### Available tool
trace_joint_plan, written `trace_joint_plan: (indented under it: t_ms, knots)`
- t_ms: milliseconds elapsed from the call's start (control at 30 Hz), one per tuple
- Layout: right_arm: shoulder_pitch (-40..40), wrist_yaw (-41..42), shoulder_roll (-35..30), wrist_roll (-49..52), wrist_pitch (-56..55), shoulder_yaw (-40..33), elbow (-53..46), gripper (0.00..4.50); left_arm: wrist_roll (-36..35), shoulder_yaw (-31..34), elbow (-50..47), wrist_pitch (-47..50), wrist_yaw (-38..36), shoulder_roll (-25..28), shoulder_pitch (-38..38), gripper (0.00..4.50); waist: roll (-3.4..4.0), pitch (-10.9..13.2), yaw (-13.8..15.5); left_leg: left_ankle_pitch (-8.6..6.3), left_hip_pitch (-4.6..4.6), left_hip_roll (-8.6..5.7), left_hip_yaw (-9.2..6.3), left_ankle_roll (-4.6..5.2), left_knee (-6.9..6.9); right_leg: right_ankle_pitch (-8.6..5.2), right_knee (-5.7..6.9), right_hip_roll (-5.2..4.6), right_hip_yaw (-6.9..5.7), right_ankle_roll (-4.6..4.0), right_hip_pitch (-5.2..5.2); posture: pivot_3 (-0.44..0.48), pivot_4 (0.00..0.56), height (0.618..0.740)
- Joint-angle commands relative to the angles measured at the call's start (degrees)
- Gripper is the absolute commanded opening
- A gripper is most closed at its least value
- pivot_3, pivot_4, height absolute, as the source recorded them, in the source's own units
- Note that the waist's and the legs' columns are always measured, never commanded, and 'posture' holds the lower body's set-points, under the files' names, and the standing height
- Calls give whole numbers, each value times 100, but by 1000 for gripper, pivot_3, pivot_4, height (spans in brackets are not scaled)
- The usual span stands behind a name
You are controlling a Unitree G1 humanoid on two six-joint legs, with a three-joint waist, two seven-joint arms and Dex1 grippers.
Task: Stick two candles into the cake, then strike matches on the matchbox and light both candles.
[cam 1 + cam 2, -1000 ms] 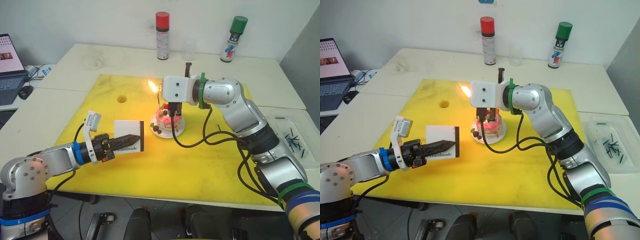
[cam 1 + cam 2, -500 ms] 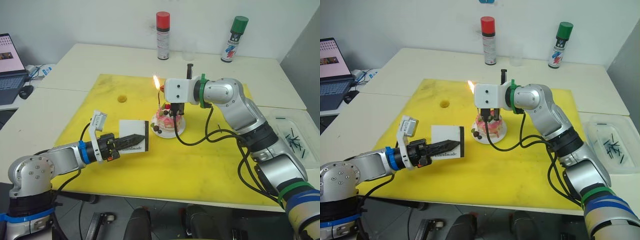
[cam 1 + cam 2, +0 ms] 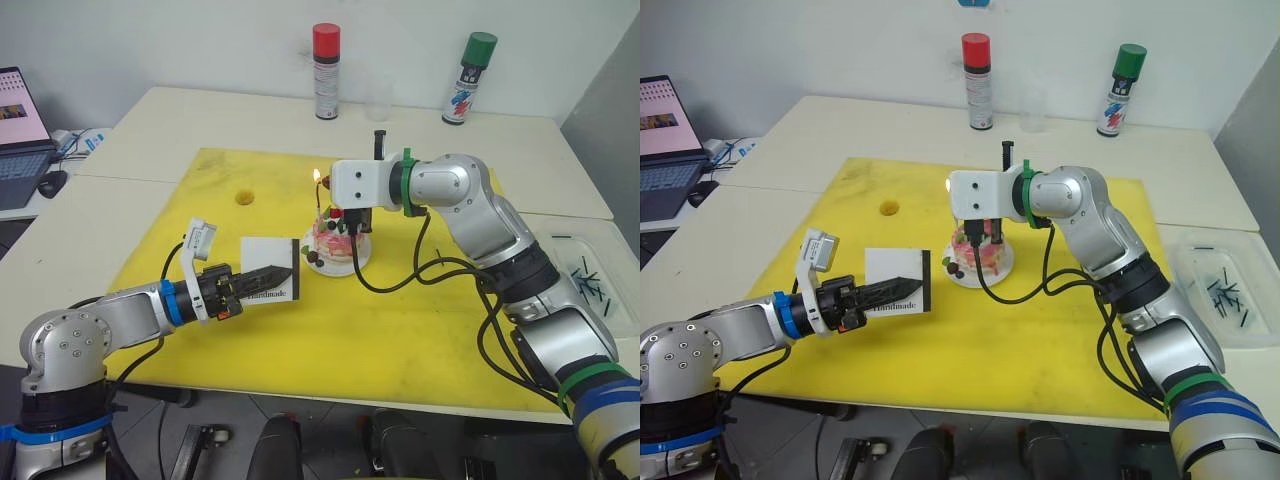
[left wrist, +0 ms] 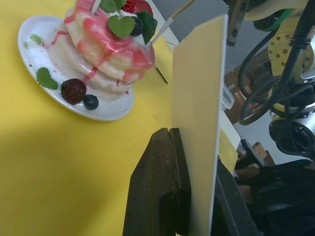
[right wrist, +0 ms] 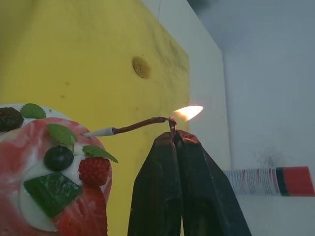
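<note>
Flame (image 3: 317, 176) shrunk, right claw (image 5: 173, 135) pinching match (image 5: 171, 125)

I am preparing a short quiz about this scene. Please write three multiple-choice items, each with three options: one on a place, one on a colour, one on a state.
1. Where is the matchbox?
A. lying on the mat
B. held in the left tool
C. on the cake

2. What colours are the two spray can caps?
A. red, green
B. blue, white
C. both black

3. The match in the right tool is:
A. unlit
B. broken
C. burning

Key: 1 B, the fingers pinch the box. 2 A, red cap, green cap. 3 C, a flame shows at its tip.
</note>
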Motion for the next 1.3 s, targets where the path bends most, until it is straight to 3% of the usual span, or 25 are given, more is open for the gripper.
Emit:
trace_joint_plan:
  t_ms: [33,1300]
  knots:
    - [-95,-6,3,-37,-35,-104,-217,13,-121,17,-82,-96,-10,14,-98,0,0,0,0,0,0,0,0,0,0,0,0,0,0,0,0,0,150,689]
    - [50,61,-3,-35,112,-106,-456,13,-14,-128,46,-197,-175,103,-134,0,0,0,0,0,0,0,0,0,-1,-1,-1,0,0,2,0,0,150,689]
